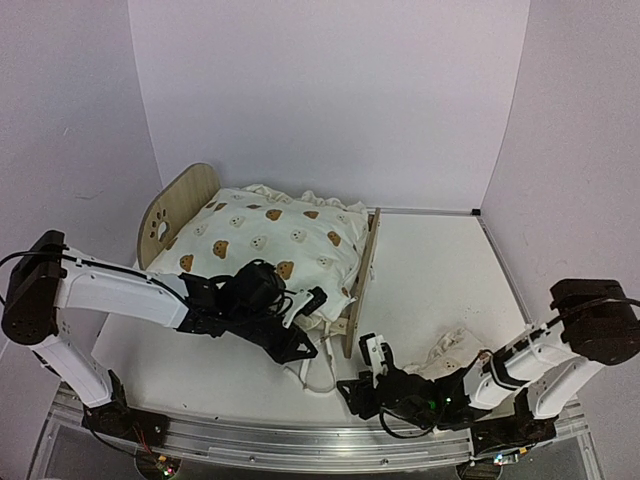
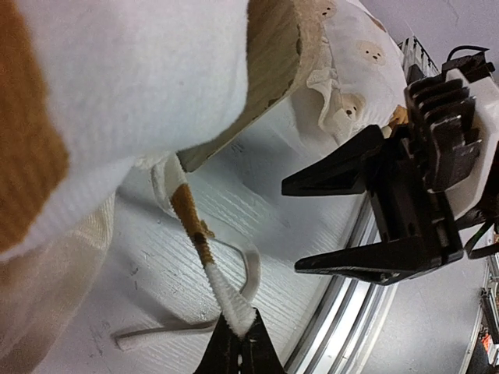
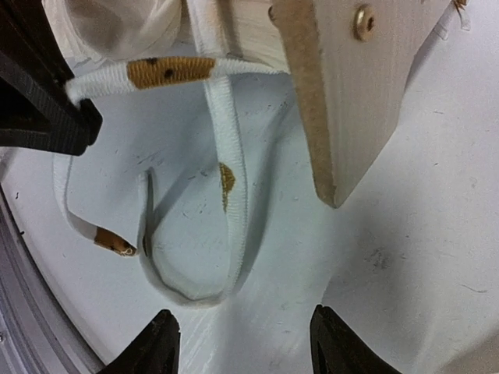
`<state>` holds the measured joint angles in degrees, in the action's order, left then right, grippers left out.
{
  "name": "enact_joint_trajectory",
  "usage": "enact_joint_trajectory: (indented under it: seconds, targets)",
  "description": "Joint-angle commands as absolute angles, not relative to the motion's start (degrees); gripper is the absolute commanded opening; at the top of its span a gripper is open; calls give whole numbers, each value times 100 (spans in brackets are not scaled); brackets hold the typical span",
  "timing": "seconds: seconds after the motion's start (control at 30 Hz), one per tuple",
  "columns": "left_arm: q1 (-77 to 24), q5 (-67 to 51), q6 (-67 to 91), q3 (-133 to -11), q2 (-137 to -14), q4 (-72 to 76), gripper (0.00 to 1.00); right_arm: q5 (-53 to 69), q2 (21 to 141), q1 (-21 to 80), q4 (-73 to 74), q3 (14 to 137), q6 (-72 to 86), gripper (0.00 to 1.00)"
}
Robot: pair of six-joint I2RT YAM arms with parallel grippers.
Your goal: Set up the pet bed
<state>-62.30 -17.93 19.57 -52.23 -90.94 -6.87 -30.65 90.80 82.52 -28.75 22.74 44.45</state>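
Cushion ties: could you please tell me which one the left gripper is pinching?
The taut tie stretched from the cushion to the left gripper, shut on it partway along; the other tie lies slack, looped on the table.

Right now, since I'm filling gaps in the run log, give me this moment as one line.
left gripper: shut on cushion tie | right gripper: open, near looped tie | cushion: on pet bed

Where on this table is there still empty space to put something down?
The widest bare patch of table lies between the footboard of the pet bed and the right wall, behind the small pillow. The front middle is crowded: the left gripper pinches a cushion tie there, and the right gripper sits open beside it.
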Motion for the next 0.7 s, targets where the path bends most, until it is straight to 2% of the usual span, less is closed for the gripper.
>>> enact_joint_trajectory:
  seconds: [0.0,0.07,0.17,0.4,0.67]
  targets:
    - [-6231,-1758,2068,-5098,-8701,-384,0,-3925,9581,8360,-3878,2634,4753,58]
    - [-6235,-1770,2114,-5014,-8655,-309,0,-4107,9783,8363,-3911,2726,4721,58]
    - [-6266,-1814,2167,-4896,-8627,-159,0,-4055,10092,8360,-4052,3002,4392,50]
    - [-6327,-1844,2186,-4898,-8646,-93,0,-4076,10714,8363,-4118,3225,4745,36]
    - [-6378,-1793,2315,-4736,-8586,-26,0,-4220,10362,8359,-3987,2987,4534,8]
